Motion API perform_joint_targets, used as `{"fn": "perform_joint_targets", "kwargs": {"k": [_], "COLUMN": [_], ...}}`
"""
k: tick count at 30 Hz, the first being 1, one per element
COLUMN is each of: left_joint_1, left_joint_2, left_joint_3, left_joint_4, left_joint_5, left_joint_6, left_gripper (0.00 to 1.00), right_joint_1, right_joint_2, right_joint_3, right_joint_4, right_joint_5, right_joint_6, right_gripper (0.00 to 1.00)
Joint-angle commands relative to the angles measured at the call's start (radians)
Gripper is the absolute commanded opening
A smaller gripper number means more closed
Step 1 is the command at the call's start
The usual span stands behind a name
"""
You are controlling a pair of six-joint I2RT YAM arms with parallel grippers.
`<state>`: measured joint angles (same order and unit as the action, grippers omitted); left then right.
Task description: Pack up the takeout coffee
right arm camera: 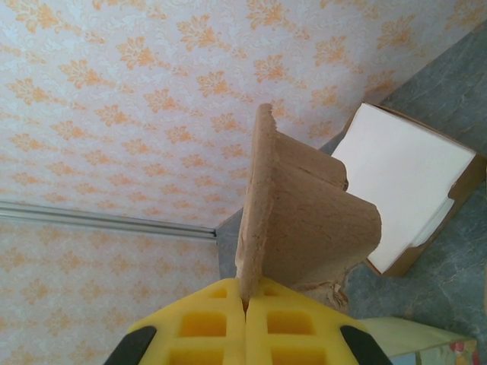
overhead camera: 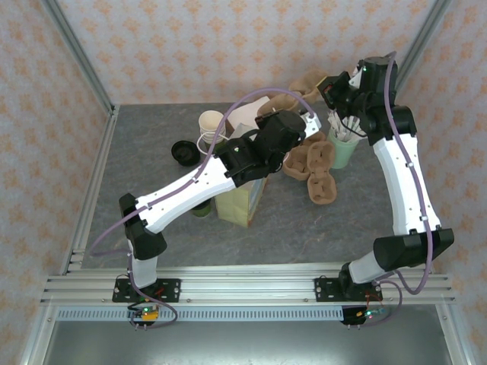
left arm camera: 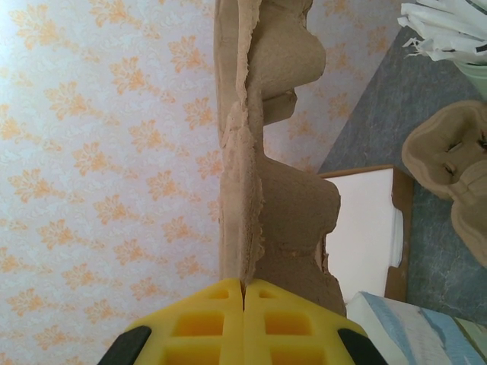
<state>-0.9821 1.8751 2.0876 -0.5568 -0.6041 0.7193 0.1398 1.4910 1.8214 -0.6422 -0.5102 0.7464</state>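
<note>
Yellow pads (left arm camera: 198,323) right up close, and my left claw (left arm camera: 243,293) is clenched pad against pad on the thin edge of a brown pulp cup carrier (left arm camera: 278,205). Its rim is ragged and torn, and it rises straight up from the pinch against the patterned wall.

Over on my right wrist it's the same story: my right claw (right arm camera: 245,298) is pinched closed on the edge of a brown pulp piece (right arm camera: 304,220), which stands up in front of the wallpaper. Whether my two claws grip one carrier or two separate bits, I cannot tell. Beyond the piece a brown box with a white filling (right arm camera: 403,179) sits on the grey table (right arm camera: 456,76).

From above, both my arms reach toward the far side, the right one up near the far right corner. More pulp carriers (overhead camera: 312,163) lie beside a pale green cup of white sticks (overhead camera: 344,148). A stack of lidless cream cups (overhead camera: 211,125) stands at the back, with a loose black lid (overhead camera: 183,150) just to its left. The paper bag (overhead camera: 242,204) stands upright under my left forearm.

And the takeout coffee (overhead camera: 201,210)? Just a sliver of green and cream peeking out below that forearm, on the table just beside the bag's left side, mostly hidden and well apart from both claws.
</note>
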Motion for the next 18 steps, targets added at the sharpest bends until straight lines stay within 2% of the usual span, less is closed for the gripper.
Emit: {"fn": "perform_joint_targets", "kwargs": {"k": [1, 5, 10, 13, 16, 18], "left_joint_1": [-0.009, 0.002, 0.035, 0.094, 0.183, 0.235], "left_joint_2": [0.0, -0.002, -0.014, -0.028, -0.018, 0.006], "left_joint_3": [0.058, 0.123, 0.206, 0.224, 0.259, 0.302], "left_joint_4": [-0.072, -0.166, -0.293, -0.318, -0.334, -0.36], "left_joint_5": [0.024, 0.127, 0.354, 0.536, 0.769, 0.919], "left_joint_6": [-0.053, -0.136, -0.282, -0.42, -0.577, -0.627], "left_gripper": [0.07, 0.25, 0.5, 0.55, 0.55, 0.55], "right_joint_1": [-0.005, -0.014, -0.031, -0.048, -0.055, -0.06], "right_joint_2": [-0.05, -0.121, -0.205, -0.24, -0.271, -0.28], "right_joint_3": [-0.062, -0.195, -0.35, -0.445, -0.509, -0.519], "right_joint_4": [0.095, 0.232, 0.404, 0.541, 0.637, 0.659], "right_joint_5": [0.072, 0.086, 0.078, 0.016, -0.042, -0.111], "right_joint_6": [0.011, 0.026, 0.04, 0.055, 0.032, -0.001], "right_gripper": [0.0, 0.0, 0.0, 0.0, 0.0, 0.0]}}
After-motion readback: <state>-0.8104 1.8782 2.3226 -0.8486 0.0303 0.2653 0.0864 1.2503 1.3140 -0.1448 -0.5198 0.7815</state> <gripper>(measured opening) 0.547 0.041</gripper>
